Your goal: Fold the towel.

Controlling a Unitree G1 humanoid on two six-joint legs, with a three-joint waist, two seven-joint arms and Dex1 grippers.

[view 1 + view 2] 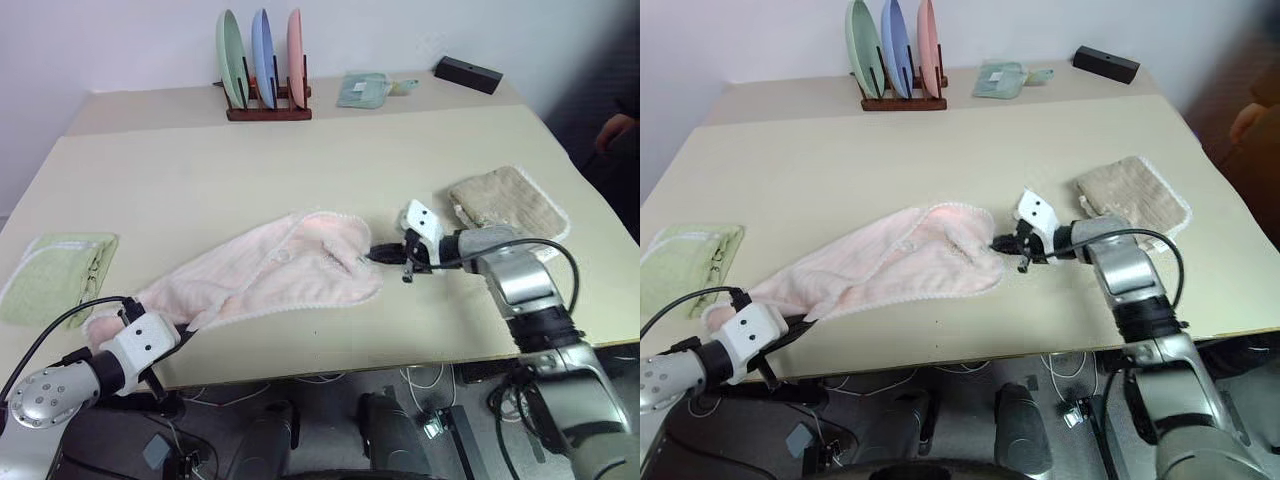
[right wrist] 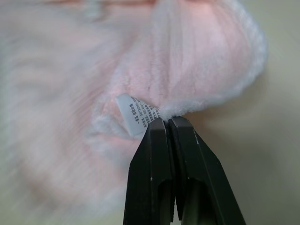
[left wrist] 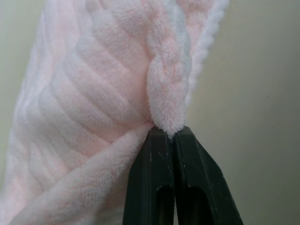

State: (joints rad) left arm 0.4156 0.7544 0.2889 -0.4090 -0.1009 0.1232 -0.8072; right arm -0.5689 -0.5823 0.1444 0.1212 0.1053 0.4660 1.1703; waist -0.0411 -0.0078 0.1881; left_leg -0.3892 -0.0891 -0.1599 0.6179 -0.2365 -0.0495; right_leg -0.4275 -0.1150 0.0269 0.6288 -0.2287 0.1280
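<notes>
The pale pink towel (image 1: pixel 270 275) lies bunched and stretched slantwise across the front of the table (image 1: pixel 300 170). My left gripper (image 1: pixel 186 328) is at the towel's near-left end, by the table's front edge. In the left wrist view its black fingers (image 3: pixel 154 178) are shut on a fold of the towel (image 3: pixel 93 93). My right gripper (image 1: pixel 380 256) is at the towel's right end. Its fingers (image 2: pixel 152 173) are pressed together on the towel's white edging, beside a small printed tag (image 2: pixel 138 115).
A light green folded cloth (image 1: pixel 55 275) lies at the left edge. A tan cloth (image 1: pixel 505 205) lies just beyond my right arm. At the back stand a plate rack (image 1: pixel 265 70), a small pale green bottle (image 1: pixel 365 90) and a black box (image 1: pixel 468 73). A person's hand (image 1: pixel 615 130) shows at far right.
</notes>
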